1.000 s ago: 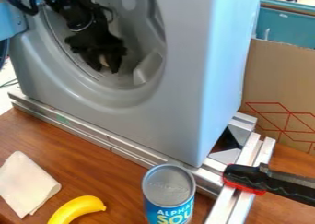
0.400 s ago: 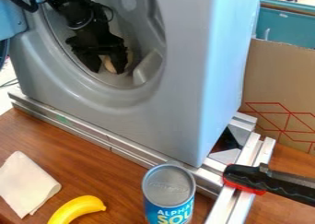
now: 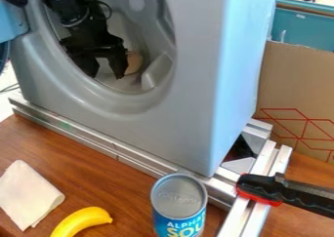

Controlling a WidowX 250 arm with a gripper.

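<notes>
Grey drum (image 3: 137, 24) — tan object (image 3: 133, 63) inside, beside gripper (image 3: 106, 70); fingers spread apart — soup can (image 3: 178, 202) upright outside

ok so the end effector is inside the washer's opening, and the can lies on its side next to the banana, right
Not quite: the camera view shows the can standing upright, next to the banana. The end effector is inside the washer's opening, as you say.

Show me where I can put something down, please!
Bare wood of the table lies between the banana, cloth, can and metal rail. It's crowded in the round opening of the grey machine, where the gripper hangs beside a tan thing.
</notes>
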